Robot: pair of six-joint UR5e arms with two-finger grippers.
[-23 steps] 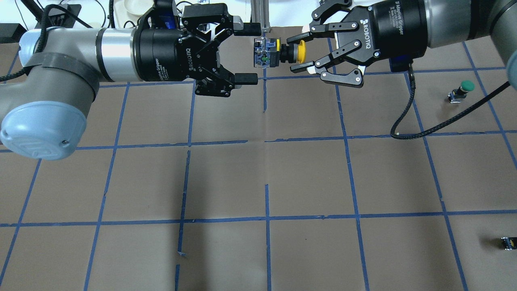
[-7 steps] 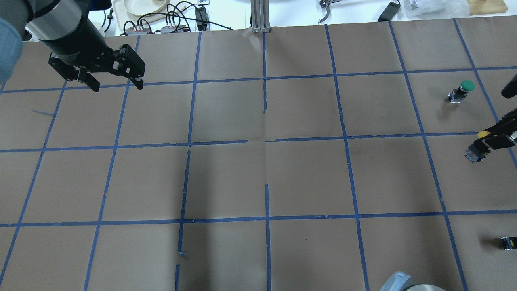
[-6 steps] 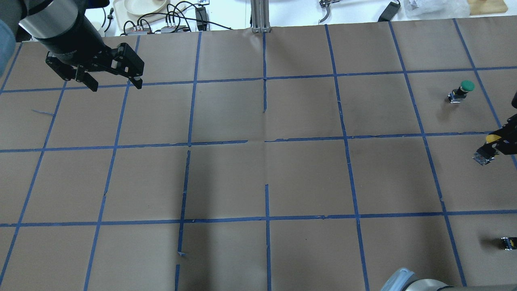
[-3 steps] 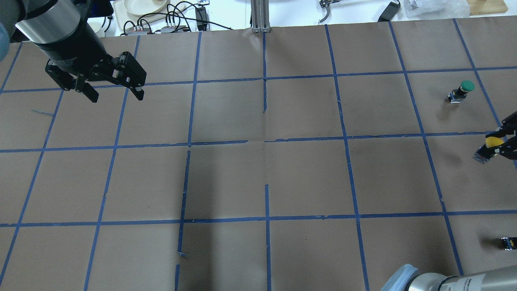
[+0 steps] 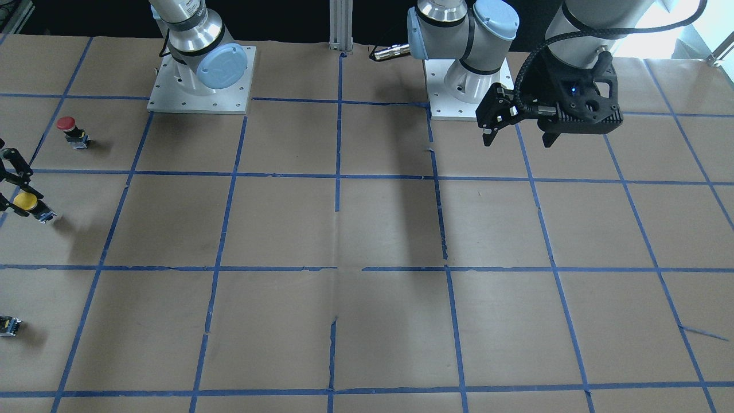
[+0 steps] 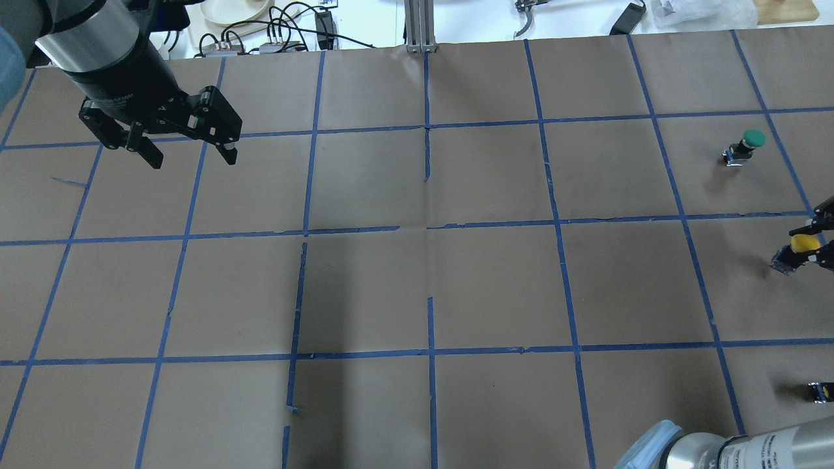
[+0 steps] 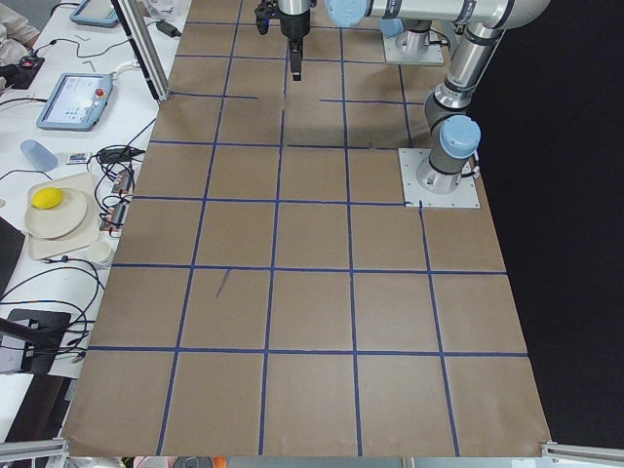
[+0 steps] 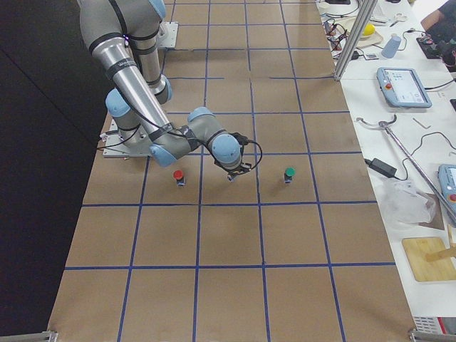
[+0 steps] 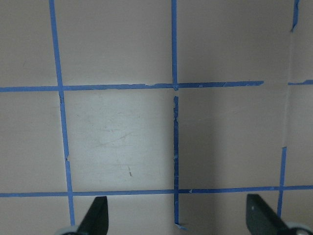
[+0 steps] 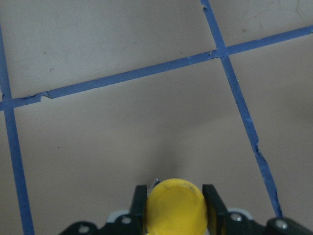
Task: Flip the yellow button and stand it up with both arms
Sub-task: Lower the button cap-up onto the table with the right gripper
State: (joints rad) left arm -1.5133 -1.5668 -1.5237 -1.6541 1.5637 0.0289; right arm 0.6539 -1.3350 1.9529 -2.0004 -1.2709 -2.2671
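Note:
The yellow button is at the table's far right edge, cap up and grey-black block low and to the left. My right gripper is shut on it. In the right wrist view the yellow cap sits tight between the two fingers. It also shows in the front view. I cannot tell whether its block touches the paper. My left gripper is open and empty at the back left, above the paper; its fingertips stand wide apart.
A green-capped button stands behind the yellow one. A red-capped button stands in the front view. Its small black block with a yellow spot shows at the right edge of the top view. Brown paper with a blue tape grid covers the table.
The grippers, first together at the back centre around the button, have parted. In the last second my right gripper carried the button slightly toward the robot. My left gripper shifted a little.

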